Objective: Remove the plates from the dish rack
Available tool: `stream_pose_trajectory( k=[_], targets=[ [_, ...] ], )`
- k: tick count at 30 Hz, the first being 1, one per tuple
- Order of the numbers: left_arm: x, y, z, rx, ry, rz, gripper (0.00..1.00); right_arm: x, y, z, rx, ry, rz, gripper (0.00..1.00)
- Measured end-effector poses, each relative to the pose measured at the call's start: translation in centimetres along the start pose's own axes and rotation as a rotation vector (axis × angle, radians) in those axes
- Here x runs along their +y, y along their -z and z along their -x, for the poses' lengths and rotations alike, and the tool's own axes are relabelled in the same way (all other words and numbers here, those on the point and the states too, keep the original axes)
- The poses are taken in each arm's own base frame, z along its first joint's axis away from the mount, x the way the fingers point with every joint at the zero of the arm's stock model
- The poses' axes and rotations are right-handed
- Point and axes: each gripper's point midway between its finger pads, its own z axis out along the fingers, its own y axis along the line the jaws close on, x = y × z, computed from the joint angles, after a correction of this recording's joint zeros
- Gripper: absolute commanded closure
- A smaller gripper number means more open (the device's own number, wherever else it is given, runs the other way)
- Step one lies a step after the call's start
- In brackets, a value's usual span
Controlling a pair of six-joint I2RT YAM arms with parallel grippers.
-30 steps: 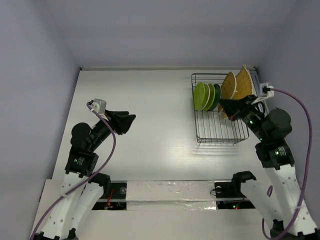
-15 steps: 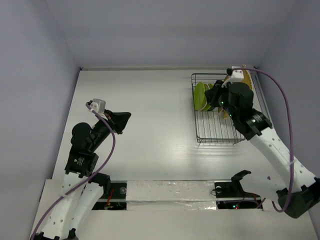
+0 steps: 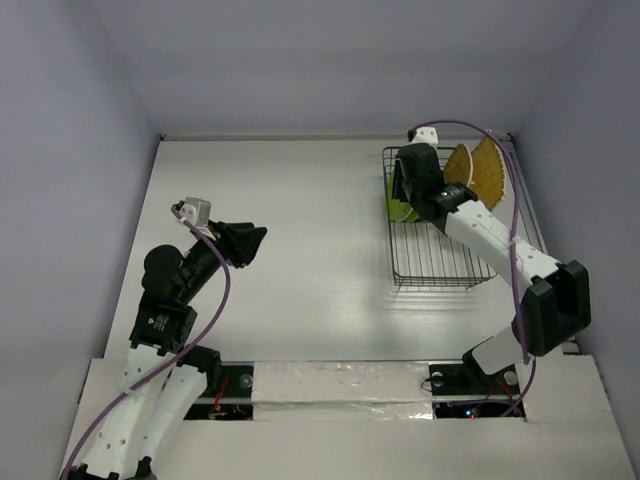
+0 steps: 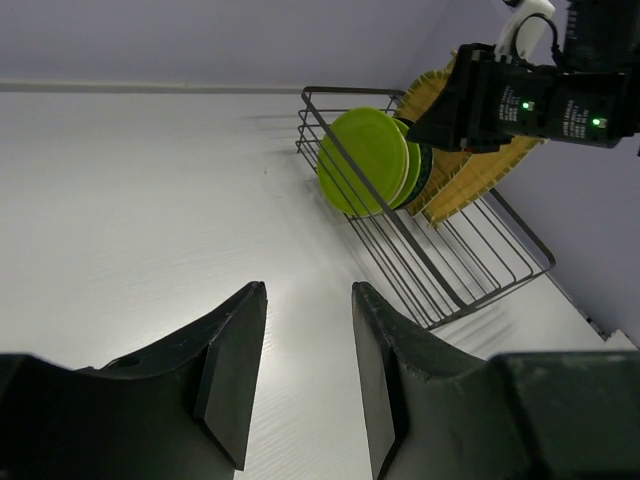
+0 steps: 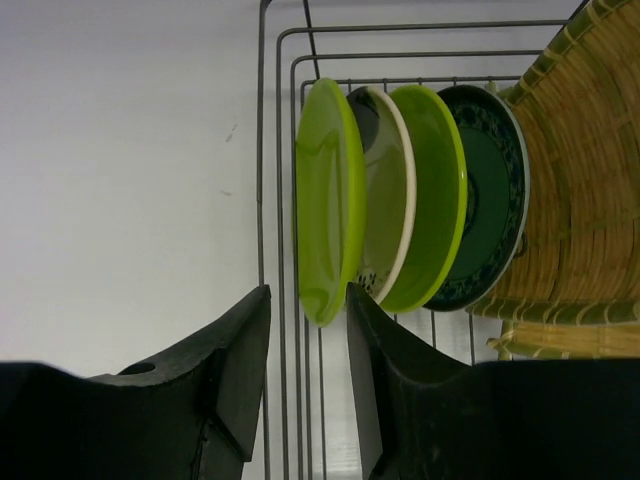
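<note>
Table: the white table [image 3: 300, 200] lies between lavender walls [image 3: 70, 150], and I see no plate lying out on it.
Rack: the dish rack [image 3: 440, 262] sits at the far right of the table. Every plate I can make out stands on edge in its far end.
Row, left to right in my right wrist view: outer lime plate [image 5: 320, 200], pale-rimmed plate [image 5: 388, 170], second lime plate [image 5: 438, 190], dark teal plate [image 5: 492, 200]. The bamboo plates [image 5: 585, 170] lean to the right of them.
Right pincer: my right gripper [image 5: 306, 300] is released, fingers spread, and it hangs over the rack's left end. The near rim of the outer lime plate lines up with the space between my fingers. A gap shows on both sides of the rim, so nothing is grasped. Whether the rim is already between the fingers I cannot tell.
Left pincer: my left gripper [image 4: 308, 290] is likewise spread and empty, and it hovers over bare table well apart from the rack.
Done: nothing, as far as I can judge; not one plate is out.
Remaining: all of it, the four small plates and both bamboo ones.
Step in hand: I judge it to be the first pick, closing on the outer lime plate and lifting it clear of the rack.
</note>
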Motion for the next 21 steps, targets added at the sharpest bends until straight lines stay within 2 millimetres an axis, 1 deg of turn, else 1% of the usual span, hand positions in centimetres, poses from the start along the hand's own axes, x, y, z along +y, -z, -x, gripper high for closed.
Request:
stream_pose_trajectory(
  k=[3, 8, 11, 12, 14, 18, 20, 21],
  targets=[
    [0.0, 0.0, 0.0, 0.0, 0.0, 0.0, 0.63, 0.1, -1.6, 0.0, 0.009, 0.013, -0.039, 0.61],
    [0.0, 0.0, 0.0, 0.001, 0.0, -0.001, 0.63, -0.4, -3.5, -0.9, 0.031, 0.042, -0.111, 0.65],
    [0.0, 0.0, 0.0, 0.001, 0.0, -0.002, 0.63, -0.7, -4.4, -1.2, 0.041, 0.063, -0.149, 0.71],
    [0.0, 0.0, 0.0, 0.0, 0.0, -0.002, 0.63, -0.8, -4.7, -1.1, 0.039, 0.067, -0.164, 0.75],
    [-0.1, 0.0, 0.0, 0.001, 0.0, -0.003, 0.63, -1.0, -4.9, -0.8, 0.032, 0.071, -0.185, 0.77],
    [-0.1, 0.0, -0.1, 0.003, 0.0, -0.005, 0.63, -1.4, -4.9, -0.3, 0.021, 0.076, -0.216, 0.78],
    [-0.1, 0.0, -0.1, 0.003, 0.0, -0.005, 0.63, -1.6, -5.0, -0.1, 0.019, 0.082, -0.23, 0.76],
    [-0.1, 0.0, -0.1, 0.004, 0.001, -0.005, 0.63, -1.6, -5.0, -0.1, 0.019, 0.086, -0.237, 0.73]
  ],
)
